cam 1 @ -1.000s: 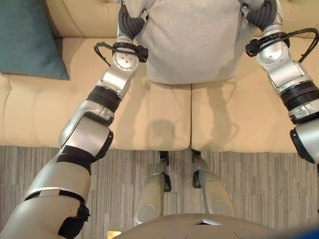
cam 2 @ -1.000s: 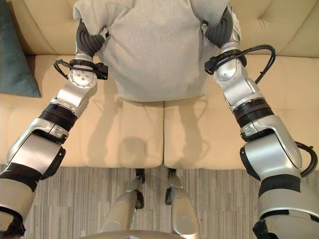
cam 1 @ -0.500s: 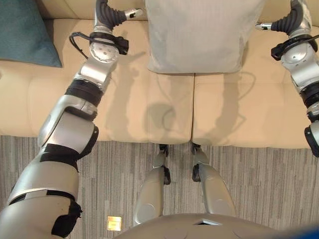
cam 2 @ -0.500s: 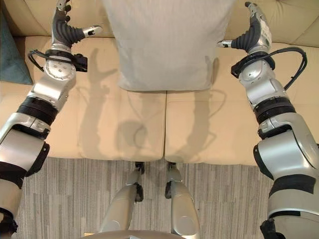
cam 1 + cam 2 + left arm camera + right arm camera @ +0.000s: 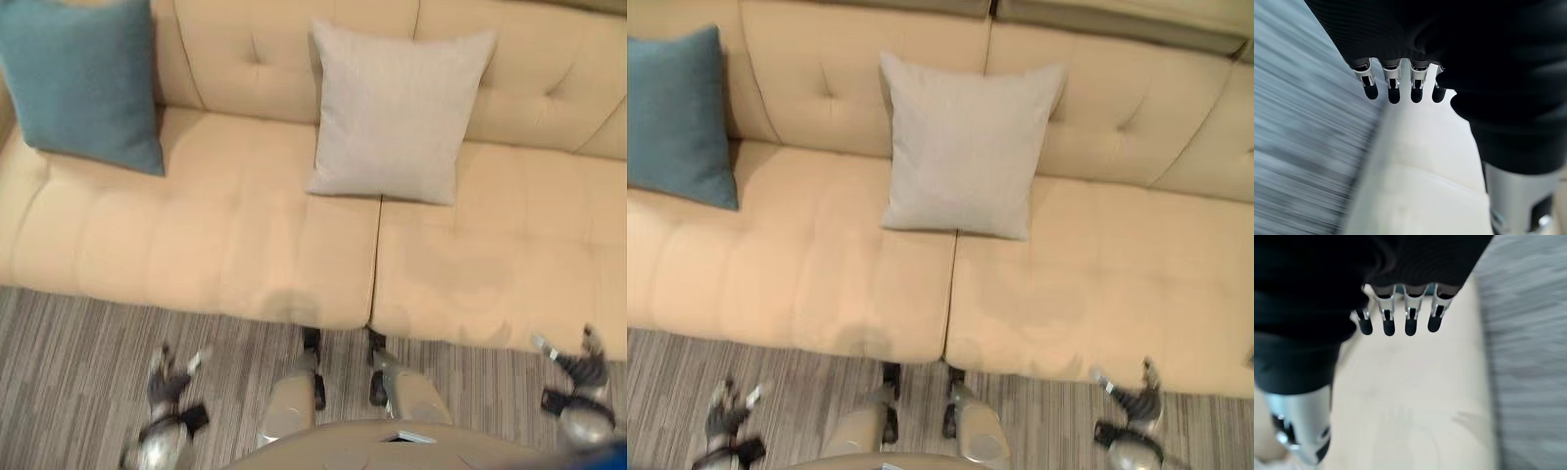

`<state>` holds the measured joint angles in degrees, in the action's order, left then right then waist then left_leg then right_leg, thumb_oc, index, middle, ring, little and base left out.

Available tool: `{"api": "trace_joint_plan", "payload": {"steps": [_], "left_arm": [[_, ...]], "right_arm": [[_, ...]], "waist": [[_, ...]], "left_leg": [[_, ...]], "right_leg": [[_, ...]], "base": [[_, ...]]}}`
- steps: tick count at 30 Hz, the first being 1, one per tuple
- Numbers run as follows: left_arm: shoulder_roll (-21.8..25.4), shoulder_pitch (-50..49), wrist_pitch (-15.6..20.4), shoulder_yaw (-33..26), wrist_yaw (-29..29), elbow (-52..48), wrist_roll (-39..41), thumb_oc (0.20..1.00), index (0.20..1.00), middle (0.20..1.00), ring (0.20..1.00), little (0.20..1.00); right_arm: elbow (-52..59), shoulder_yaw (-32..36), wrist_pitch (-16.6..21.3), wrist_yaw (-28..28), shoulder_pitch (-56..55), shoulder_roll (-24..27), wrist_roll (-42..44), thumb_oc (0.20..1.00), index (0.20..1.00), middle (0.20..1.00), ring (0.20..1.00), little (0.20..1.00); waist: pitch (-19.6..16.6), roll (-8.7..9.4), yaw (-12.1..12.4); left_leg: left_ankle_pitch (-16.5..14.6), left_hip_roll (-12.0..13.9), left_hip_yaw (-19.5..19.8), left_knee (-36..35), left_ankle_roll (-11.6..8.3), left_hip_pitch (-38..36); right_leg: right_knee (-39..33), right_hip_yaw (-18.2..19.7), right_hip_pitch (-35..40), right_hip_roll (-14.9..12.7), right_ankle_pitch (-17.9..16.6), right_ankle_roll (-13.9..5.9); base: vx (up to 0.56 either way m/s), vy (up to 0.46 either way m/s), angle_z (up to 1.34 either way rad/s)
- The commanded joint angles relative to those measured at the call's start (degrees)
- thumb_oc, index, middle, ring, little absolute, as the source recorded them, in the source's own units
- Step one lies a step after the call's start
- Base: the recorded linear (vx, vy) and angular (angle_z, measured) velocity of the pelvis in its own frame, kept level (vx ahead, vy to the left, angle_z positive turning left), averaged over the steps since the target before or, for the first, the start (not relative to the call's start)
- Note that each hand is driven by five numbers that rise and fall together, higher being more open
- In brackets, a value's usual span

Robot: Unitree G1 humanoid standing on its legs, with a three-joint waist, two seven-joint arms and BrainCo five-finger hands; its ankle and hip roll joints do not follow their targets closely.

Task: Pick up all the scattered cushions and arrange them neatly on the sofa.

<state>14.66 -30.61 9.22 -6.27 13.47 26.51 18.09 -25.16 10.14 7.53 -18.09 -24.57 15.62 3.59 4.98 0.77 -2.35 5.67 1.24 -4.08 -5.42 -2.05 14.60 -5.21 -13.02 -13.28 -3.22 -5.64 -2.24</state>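
I see the grey cushion upright against the sofa backrest at upper centre, teal cushion upper left; my left hand and right hand, both empty with fingers loosely extended, hang low at the bottom corners, roughly equidistant from grey.

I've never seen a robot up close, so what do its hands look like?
Each hand, left hand and right hand, has a dark ribbed cover over its back and wrist, a row of silver fingers with dark tips, and a silver-grey arm behind.
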Motion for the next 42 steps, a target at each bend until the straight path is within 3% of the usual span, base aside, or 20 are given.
{"api": "trace_joint_plan", "payload": {"steps": [1, 3, 7, 10, 14, 15, 16, 18, 19, 20, 21, 24, 26, 27, 28, 31, 33, 34, 36, 42], "left_arm": [[6.28, 19.75, -0.72, 4.46, -5.13, 5.98, -4.34, 1.0, 1.0, 1.0, 1.0, 1.0], [5.22, 20.37, -1.84, 8.58, -6.34, 15.65, -10.67, 1.0, 1.0, 1.0, 1.0, 1.0], [2.8, 22.16, -2.9, 11.13, -4.58, 28.94, -15.7, 1.0, 1.0, 1.0, 1.0, 1.0], [2.53, 22.4, -3.2, 11.97, -4.39, 31.24, -16.86, 1.0, 1.0, 1.0, 1.0, 1.0], [2.12, 23.86, -3.6, 13.37, -4.02, 33.3, -17.08, 1.0, 1.0, 1.0, 1.0, 1.0], [1.41, 25.2, -3.77, 13.92, -4.08, 34.74, -16.77, 1.0, 1.0, 1.0, 1.0, 1.0], [1.41, 25.2, -3.77, 13.92, -4.08, 34.74, -16.77, 1.0, 1.0, 1.0, 1.0, 1.0], [0.63, 26.11, -3.81, 14.09, -4.06, 35.8, -16.4, 1.0, 1.0, 1.0, 1.0, 1.0], [0.21, 26.35, -3.68, 14.13, -4.08, 36.11, -15.99, 1.0, 1.0, 1.0, 1.0, 1.0], [-0.76, 26.77, -3.44, 14.67, -3.87, 36.15, -14.91, 1.0, 1.0, 1.0, 1.0, 1.0], [-0.8, 27.26, -3.5, 14.83, -3.62, 36.33, -14.72, 1.0, 1.0, 1.0, 1.0, 1.0], [-0.48, 29.98, -3.75, 16.65, -2.78, 38.56, -17.44, 1.0, 1.0, 1.0, 1.0, 1.0], [0.05, 30.45, -3.87, 16.68, -2.7, 38.67, -18.01, 1.0, 1.0, 1.0, 1.0, 1.0], [0.32, 30.57, -4.09, 16.56, -2.73, 38.91, -18.06, 1.0, 1.0, 1.0, 1.0, 1.0], [0.6, 30.79, -4.66, 16.63, -2.96, 40.31, -18.82, 1.0, 1.0, 1.0, 1.0, 1.0], [0.82, 30.09, -5.43, 16.27, -3.06, 42.1, -19.89, 1.0, 1.0, 1.0, 1.0, 1.0], [1.42, 30.8, -6.39, 15.34, -3.7, 43.14, -19.36, 1.0, 1.0, 1.0, 1.0, 1.0], [2.21, 31.1, -5.95, 14.44, -3.72, 43.6, -18.97, 1.0, 1.0, 1.0, 1.0, 1.0], [2.89, 30.74, -5.87, 13.61, -3.93, 42.94, -18.32, 1.0, 1.0, 1.0, 1.0, 1.0], [1.42, 31.8, -5.54, 15.63, -2.76, 42.55, -17.48, 1.0, 1.0, 1.0, 1.0, 1.0]], "right_arm": [[-6.92, -3.35, 1.66, 3.15, 18.12, 7.55, -1.21, 1.0, 1.0, 1.0, 1.0, 1.0], [-14.78, -9.63, 1.2, 4.97, 18.56, 5.59, -4.41, 1.0, 1.0, 1.0, 1.0, 1.0], [-25.88, -14.7, 0.27, 5.78, 18.56, 3.22, -6.96, 1.0, 1.0, 1.0, 1.0, 1.0], [-29.22, -15.93, 0.2, 6.34, 18.32, 2.59, -6.67, 1.0, 1.0, 1.0, 1.0, 1.0], [-33.76, -18.0, -0.41, 6.73, 19.67, 2.29, -7.26, 1.0, 1.0, 1.0, 1.0, 1.0], [-35.76, -18.59, -0.7, 6.41, 20.72, 2.36, -7.66, 1.0, 1.0, 1.0, 1.0, 1.0], [-35.76, -18.59, -0.7, 6.41, 20.72, 2.36, -7.66, 1.0, 1.0, 1.0, 1.0, 1.0], [-36.83, -19.0, -1.02, 6.49, 21.75, 2.5, -7.9, 1.0, 1.0, 1.0, 1.0, 1.0], [-37.2, -19.08, -1.19, 6.43, 22.17, 2.64, -7.95, 1.0, 1.0, 1.0, 1.0, 1.0], [-37.48, -18.73, -1.5, 6.24, 23.07, 3.15, -7.29, 1.0, 1.0, 1.0, 1.0, 1.0], [-38.01, -18.64, -1.59, 5.94, 23.8, 3.2, -7.03, 1.0, 1.0, 1.0, 1.0, 1.0], [-38.62, -19.46, -2.83, 5.38, 26.76, 2.27, -7.37, 1.0, 1.0, 1.0, 1.0, 1.0], [-39.14, -20.41, -3.34, 5.09, 27.47, 1.74, -8.34, 1.0, 1.0, 1.0, 1.0, 1.0], [-39.88, -20.47, -3.5, 5.2, 27.72, 1.51, -8.22, 1.0, 1.0, 1.0, 1.0, 1.0], [-41.28, -20.73, -3.53, 5.28, 27.56, 1.21, -8.21, 1.0, 1.0, 1.0, 1.0, 1.0], [-41.58, -20.32, -3.15, 5.27, 27.27, 1.05, -7.74, 1.0, 1.0, 1.0, 1.0, 1.0], [-41.53, -20.31, -3.1, 5.41, 27.26, 1.23, -7.8, 1.0, 1.0, 1.0, 1.0, 1.0], [-41.7, -20.35, -3.18, 5.57, 27.42, 1.58, -7.91, 1.0, 1.0, 1.0, 1.0, 1.0], [-41.32, -20.74, -3.71, 5.57, 27.66, 2.02, -8.53, 1.0, 1.0, 1.0, 1.0, 1.0], [-37.51, -24.32, -5.52, 2.49, 32.27, -2.64, -9.96, 1.0, 1.0, 1.0, 1.0, 1.0]], "waist": [[2.45, 0.79, -0.72], [1.94, 0.56, -0.8], [0.32, 0.64, -0.82], [0.53, 0.93, -0.55], [2.12, 2.13, -0.03], [2.76, 2.77, 0.35], [2.76, 2.77, 0.35], [3.13, 2.92, 0.71], [3.07, 2.75, 0.82], [2.41, 2.15, 0.59], [2.46, 2.16, 0.43], [3.56, 2.21, -0.05], [4.79, 2.11, 0.63], [5.18, 2.02, 0.85], [5.26, 1.49, 1.96], [3.72, 1.28, 4.03], [3.1, 1.43, 4.57], [2.36, 1.59, 5.8], [1.45, 2.5, 7.32], [0.24, 0.78, 6.17]], "left_leg": [[-4.09, 0.11, -3.79, 0.42, -1.78, -4.4], [-4.55, 0.34, -4.38, 0.42, -1.54, -7.59], [-5.77, 0.89, -4.66, 0.42, -1.39, -12.66], [-6.0, 1.29, -4.64, 1.11, -1.38, -14.9], [-9.16, 1.47, -3.4, 9.7, -1.2, -13.09], [-11.59, 0.15, -0.81, 13.51, -1.34, -12.2], [-11.59, 0.15, -0.81, 13.51, -1.34, -12.2], [-13.67, -1.02, 3.43, 16.08, -1.27, -12.41], [-13.83, -1.47, 6.27, 16.71, -1.38, -12.96], [-14.9, -2.56, 12.78, 14.55, -0.9, -14.21], [-14.71, -3.04, 13.43, 14.1, -0.74, -13.98], [-14.17, -5.51, 11.26, 8.12, 1.81, -14.86], [-13.11, -5.57, 9.41, 7.41, 2.71, -14.58], [-12.61, -5.4, 9.01, 7.29, 3.12, -14.1], [-11.35, -5.02, 7.97, 6.94, 3.94, -12.96], [-9.89, -4.15, 5.73, 5.52, 4.28, -11.79], [-9.68, -3.9, 4.49, 5.07, 4.16, -11.69], [-9.13, -3.43, 1.82, 5.04, 3.84, -10.94], [-8.38, -3.25, -1.43, 4.02, 3.16, -10.47], [-8.16, -2.76, -2.19, 4.66, 2.25, -11.21]], "right_leg": [[0.21, 0.93, 3.14, -2.61, 1.88, -5.92], [0.21, 0.97, 6.18, -2.1, 2.54, -5.66], [0.21, 1.82, 11.03, -0.98, 4.44, -4.8], [0.21, 2.51, 13.49, -0.27, 5.63, -4.26], [0.21, 3.11, 14.85, -0.46, 5.5, -3.6], [0.39, 3.87, 14.62, -0.96, 4.98, -3.37], [0.39, 3.87, 14.62, -0.96, 4.98, -3.37], [0.72, 4.96, 13.99, -1.19, 4.37, -3.31], [0.83, 5.69, 13.38, -1.08, 3.95, -3.34], [1.18, 7.82, 10.93, -1.24, 2.73, -3.75], [1.63, 8.28, 9.89, -1.62, 2.18, -3.91], [3.59, 10.08, 2.96, -4.45, -1.95, -7.09], [5.69, 9.1, 1.09, -5.42, -1.99, -8.06], [7.4, 8.67, 1.02, -5.31, -0.97, -7.73], [12.64, 6.37, 2.87, -5.0, 2.45, -6.25], [17.23, 1.98, 6.75, -4.76, 7.03, -5.34], [17.12, 0.64, 8.19, -5.04, 7.9, -5.51], [16.04, -3.59, 10.85, -6.08, 8.45, -5.71], [12.5, -7.56, 12.92, -6.38, 8.09, -5.92], [6.19, -3.9, 14.58, -3.71, 8.5, -5.26]], "base": [[-0.05, 0.012, 0.02], [-0.1, 0.015, 0.02], [-0.04, -0.012, -0.07], [-0.02, -0.024, -0.08], [-0.13, -0.011, 0.0], [-0.16, 0.03, -0.05], [-0.17, 0.057, -0.16], [-0.13, 0.092, -0.49], [-0.21, 0.257, -0.96], [-0.21, 0.273, -1.04], [-0.27, 0.367, -0.87], [-0.36, 0.419, -0.68], [-0.31, 0.224, -1.18], [-0.34, 0.15, -1.38], [-0.31, 0.134, -1.05], [-0.2, 0.057, -0.29], [-0.1, 0.003, -0.46], [-0.14, -0.023, -0.7], [-0.1, -0.061, -0.8], [0.03, -0.075, -0.64]]}}
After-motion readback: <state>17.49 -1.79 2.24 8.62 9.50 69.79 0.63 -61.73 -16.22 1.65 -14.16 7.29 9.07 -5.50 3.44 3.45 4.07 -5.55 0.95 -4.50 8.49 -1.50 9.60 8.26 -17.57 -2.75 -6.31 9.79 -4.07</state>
